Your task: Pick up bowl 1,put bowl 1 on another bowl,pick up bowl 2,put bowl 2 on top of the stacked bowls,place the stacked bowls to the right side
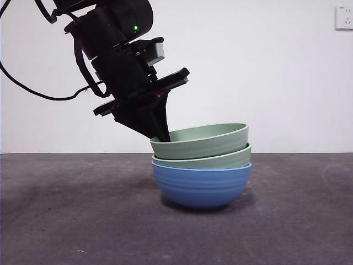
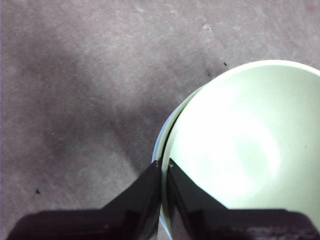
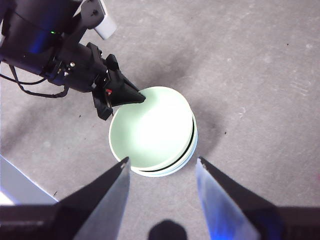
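The blue ridged bowl stands on the dark table. A pale green bowl is nested in it. A second pale green bowl lies on top, tilted, its right side higher. My left gripper comes down from the upper left and is shut on that top bowl's left rim. The left wrist view shows the gripper with the rim pinched between its jaws and the top bowl's inside beyond. My right gripper hangs open high above the stacked bowls, apart from them, and sees the left gripper at the rim.
The dark grey table stretches to both sides of the stack. A white wall with a socket stands behind. A pale flat object lies at the table's edge in the right wrist view.
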`<state>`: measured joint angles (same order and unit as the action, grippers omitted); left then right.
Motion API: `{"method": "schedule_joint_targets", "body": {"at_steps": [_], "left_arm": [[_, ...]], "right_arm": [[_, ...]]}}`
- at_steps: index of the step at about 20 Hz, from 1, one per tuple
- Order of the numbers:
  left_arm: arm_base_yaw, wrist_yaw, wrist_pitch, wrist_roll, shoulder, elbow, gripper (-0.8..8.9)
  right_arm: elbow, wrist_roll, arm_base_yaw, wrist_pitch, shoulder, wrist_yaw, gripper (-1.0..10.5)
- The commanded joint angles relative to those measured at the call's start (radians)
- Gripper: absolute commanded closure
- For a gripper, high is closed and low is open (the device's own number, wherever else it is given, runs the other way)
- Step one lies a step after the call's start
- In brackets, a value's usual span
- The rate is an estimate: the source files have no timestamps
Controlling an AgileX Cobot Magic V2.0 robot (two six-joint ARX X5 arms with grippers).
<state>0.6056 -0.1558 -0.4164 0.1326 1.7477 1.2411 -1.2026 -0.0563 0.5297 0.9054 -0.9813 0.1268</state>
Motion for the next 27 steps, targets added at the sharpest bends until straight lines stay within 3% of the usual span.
{"method": "schedule_joint_targets", "body": {"at_steps": [1, 2, 5, 9, 14, 17, 20, 24, 27], "left_arm": [[0.008, -0.002, 0.011, 0.002, 0.009, -0.004, 8.07], [0.01, -0.003, 0.011, 0.002, 0.009, -0.004, 7.89], [0.013, -0.003, 0.005, 0.002, 0.009, -0.004, 5.56], [0.016, -0.003, 0.0, 0.002, 0.008, 0.006, 5.56], [0.014, 0.0, -0.151, -0.003, -0.029, 0.128, 5.53], [0.014, -0.001, -0.316, -0.025, -0.062, 0.249, 5.54], [0.014, 0.0, -0.506, -0.073, -0.1, 0.377, 5.54], [0.014, -0.001, -0.694, -0.116, -0.178, 0.484, 5.57], [0.014, 0.0, -0.768, -0.137, -0.249, 0.495, 5.58]], "right_arm": [[0.003, -0.006, 0.001, -0.002, 0.0, -0.003, 7.2], [0.003, -0.006, 0.001, -0.002, 0.0, -0.003, 7.2], [0.003, -0.006, 0.001, -0.002, 0.0, -0.003, 7.2], [0.003, -0.006, 0.001, 0.001, 0.0, -0.003, 7.2], [0.003, -0.034, 0.001, 0.018, -0.009, -0.006, 7.1], [0.003, -0.048, 0.0, 0.016, -0.056, -0.069, 5.0], [0.003, -0.06, -0.019, 0.003, -0.163, -0.08, 4.9], [0.003, -0.089, -0.057, -0.068, -0.349, -0.054, 4.9], [0.003, -0.113, -0.095, -0.104, -0.477, 0.057, 5.0]]}}
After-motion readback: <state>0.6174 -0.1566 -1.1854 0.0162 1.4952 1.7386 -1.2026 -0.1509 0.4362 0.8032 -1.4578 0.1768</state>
